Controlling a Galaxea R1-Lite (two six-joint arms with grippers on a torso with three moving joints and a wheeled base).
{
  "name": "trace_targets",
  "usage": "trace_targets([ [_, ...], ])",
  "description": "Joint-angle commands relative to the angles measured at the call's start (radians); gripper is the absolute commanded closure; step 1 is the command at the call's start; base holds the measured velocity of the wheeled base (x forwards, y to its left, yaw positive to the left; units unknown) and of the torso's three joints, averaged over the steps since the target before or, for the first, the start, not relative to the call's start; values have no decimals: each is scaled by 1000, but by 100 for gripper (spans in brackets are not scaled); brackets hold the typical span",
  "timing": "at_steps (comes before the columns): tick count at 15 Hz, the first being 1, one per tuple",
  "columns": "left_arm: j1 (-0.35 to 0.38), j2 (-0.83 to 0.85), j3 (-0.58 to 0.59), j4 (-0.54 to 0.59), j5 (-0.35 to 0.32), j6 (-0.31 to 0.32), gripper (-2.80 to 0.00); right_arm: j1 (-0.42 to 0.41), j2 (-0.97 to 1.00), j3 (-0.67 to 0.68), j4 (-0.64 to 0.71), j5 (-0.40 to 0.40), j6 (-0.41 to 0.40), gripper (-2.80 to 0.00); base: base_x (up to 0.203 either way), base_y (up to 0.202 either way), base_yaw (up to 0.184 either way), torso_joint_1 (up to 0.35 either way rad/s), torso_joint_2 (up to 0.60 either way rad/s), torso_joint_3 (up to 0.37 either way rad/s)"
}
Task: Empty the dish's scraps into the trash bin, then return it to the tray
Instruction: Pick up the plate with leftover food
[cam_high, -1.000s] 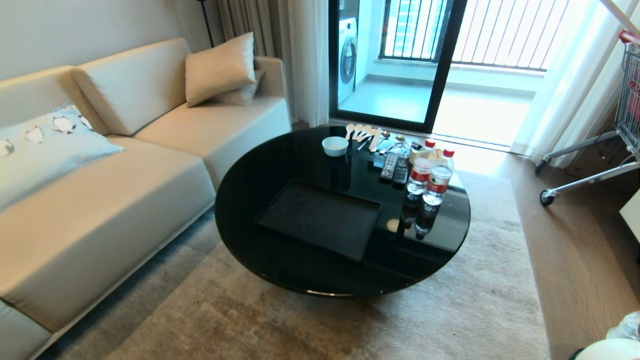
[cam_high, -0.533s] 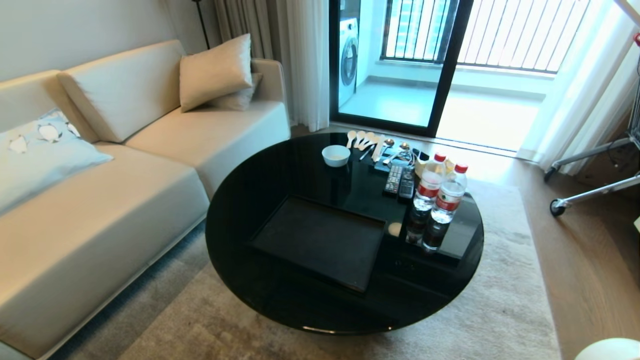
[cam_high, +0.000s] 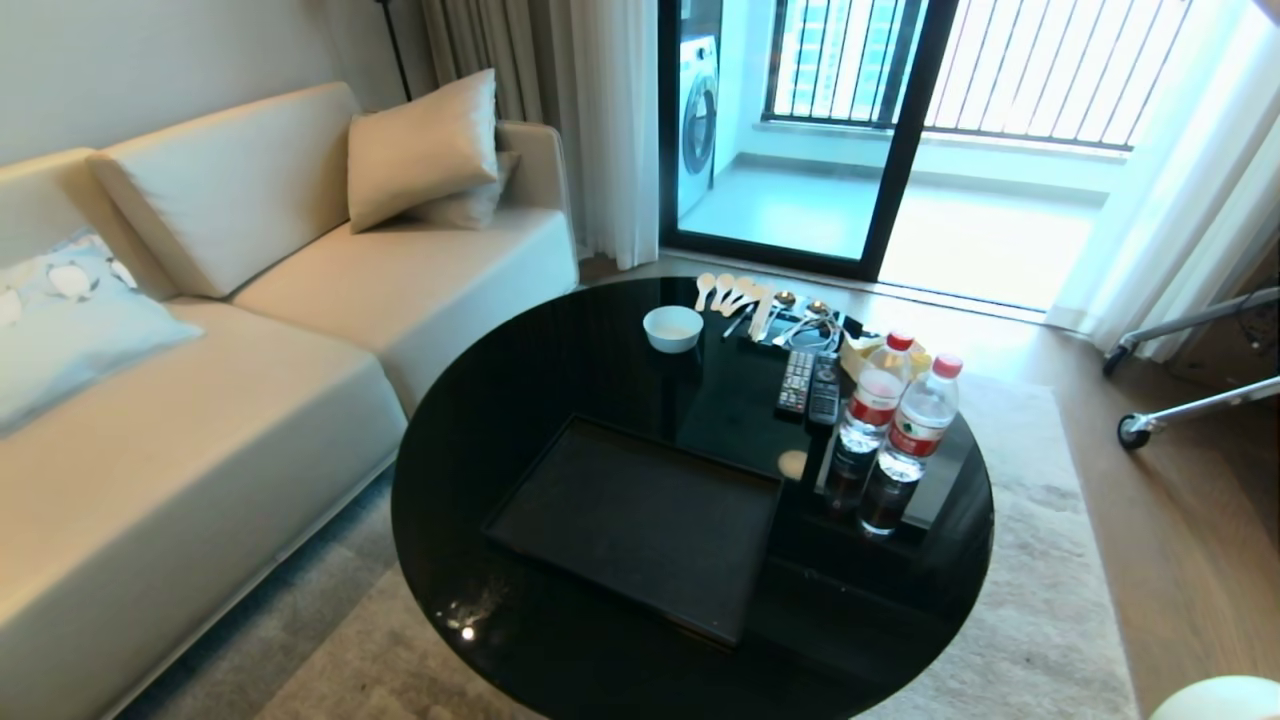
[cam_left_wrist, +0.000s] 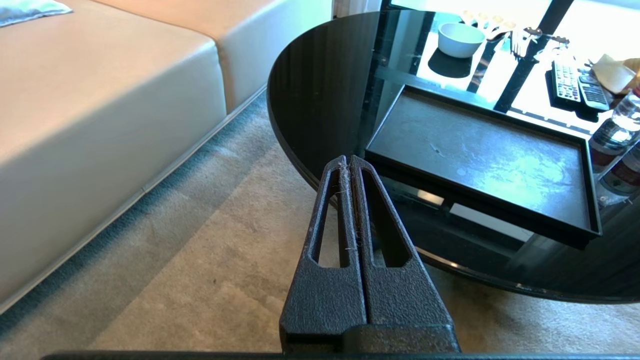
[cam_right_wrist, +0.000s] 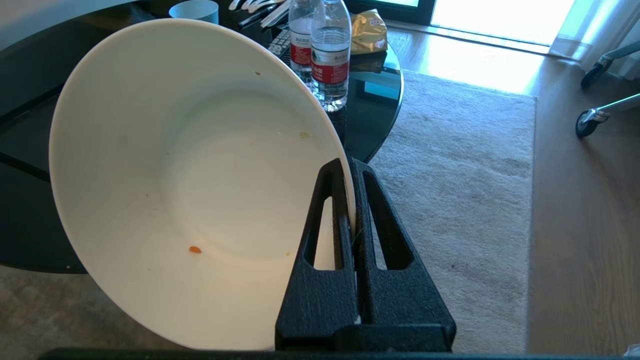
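Right claw (cam_right_wrist: 350, 165) clamped on the rim of the plain glossy white round bowl (cam_right_wrist: 190, 185), one finger inside the wall, one outside. Bowl is tipped on edge, held off the near-right side of the round glossy black tabletop (cam_high: 560, 350), over the beige rug (cam_right_wrist: 450, 175). Only a tiny orange crumb (cam_right_wrist: 194, 249) and a few specks inside it.

Left claw (cam_left_wrist: 349, 162) clenched on nothing, hanging over the rug just short of the tabletop's near-left edge.

Large flat black rectangular tray (cam_high: 640, 520) sits on the near part of the tabletop, nothing on it. Smaller white bowl (cam_high: 672, 328) at the far side, white spoons (cam_high: 735, 292) beyond it. Two remotes (cam_high: 810, 382) and two red-capped water bottles (cam_high: 900, 420) right of the tray. Cream sofa (cam_high: 200, 400) to the left.
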Motion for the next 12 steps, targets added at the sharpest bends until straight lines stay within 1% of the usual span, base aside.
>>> trace_targets([
  [1, 0, 0, 0, -1, 0, -1, 0, 0, 1, 0, 0, 1, 0, 0, 0, 0, 0, 0, 0, 0],
  [12, 0, 0, 0, -1, 0, -1, 0, -1, 1, 0, -1, 0, -6, 0, 0, 0, 0, 0, 0, 0],
])
